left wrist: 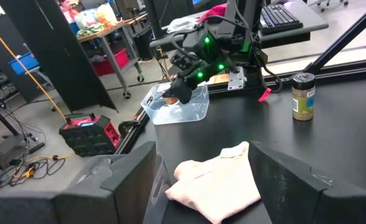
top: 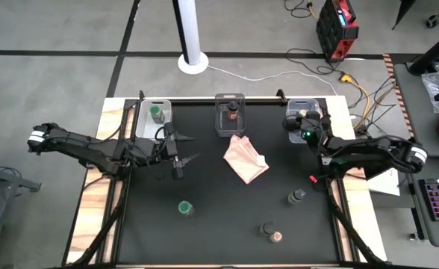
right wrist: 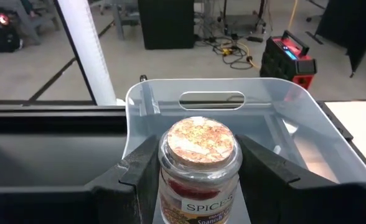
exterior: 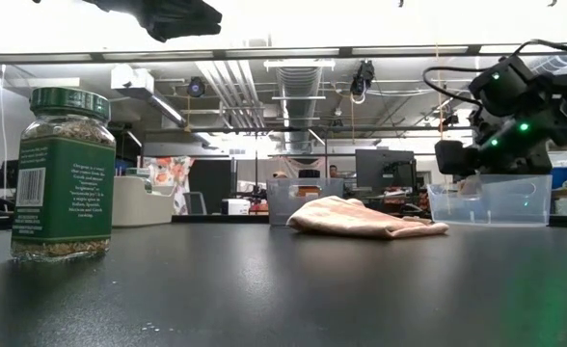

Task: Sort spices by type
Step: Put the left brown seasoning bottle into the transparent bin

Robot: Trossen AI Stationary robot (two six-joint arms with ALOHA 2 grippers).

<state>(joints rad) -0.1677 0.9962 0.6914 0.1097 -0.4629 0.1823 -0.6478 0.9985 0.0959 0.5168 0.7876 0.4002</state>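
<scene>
Glass spice jar [right wrist: 198,168], tan-lidded: light, rigid, slick, breakable; my right tool [right wrist: 198,163] pinches it below the lid over the upper-right bin [top: 314,105]. My left tool [top: 179,158], frame-centre-left, gapes empty.

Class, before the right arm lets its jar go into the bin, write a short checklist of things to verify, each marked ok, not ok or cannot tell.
1. Right claw grips the tan-lidded jar: ok.
2. Jar is over the right clear bin: ok.
3. Jar upright: ok.
4. Bin already holds a matching jar: cannot tell.
5. Left claw open, empty and away from the right bin: ok.
6. Pink cloth lies clear of that bin: ok.
</scene>
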